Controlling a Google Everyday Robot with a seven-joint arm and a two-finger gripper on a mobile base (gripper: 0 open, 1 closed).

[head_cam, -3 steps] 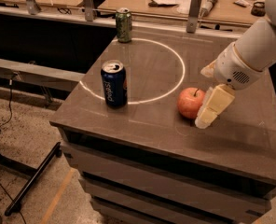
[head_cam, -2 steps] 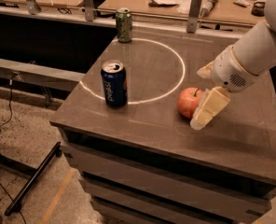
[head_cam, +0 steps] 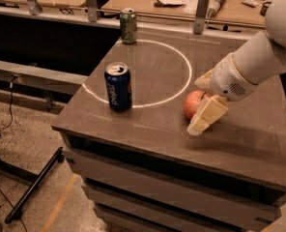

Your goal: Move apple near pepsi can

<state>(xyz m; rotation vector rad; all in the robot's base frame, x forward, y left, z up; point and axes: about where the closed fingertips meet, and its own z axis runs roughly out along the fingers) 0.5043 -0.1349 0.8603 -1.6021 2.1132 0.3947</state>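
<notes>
The red-orange apple [head_cam: 190,103] sits on the dark table [head_cam: 133,129], just outside the front right of a white circle line. The dark blue pepsi can [head_cam: 118,87] stands upright on the circle's front left arc, about one can height left of the apple. My gripper [head_cam: 199,105] comes in from the right on a white arm and straddles the apple. Its near cream finger [head_cam: 207,115] lies across the apple's front right side and the far finger [head_cam: 204,79] shows behind it. The jaws are still open around the apple, which rests at table level.
A green can [head_cam: 128,26] stands upright at the table's back left, beside the white circle line [head_cam: 184,57]. A wooden bench [head_cam: 181,1] with clutter and metal posts runs behind the table. The table's front edge drops to the floor, where a black stand leg [head_cam: 32,187] lies.
My gripper has shifted slightly left, toward the pepsi can. Both cans have stayed in place.
</notes>
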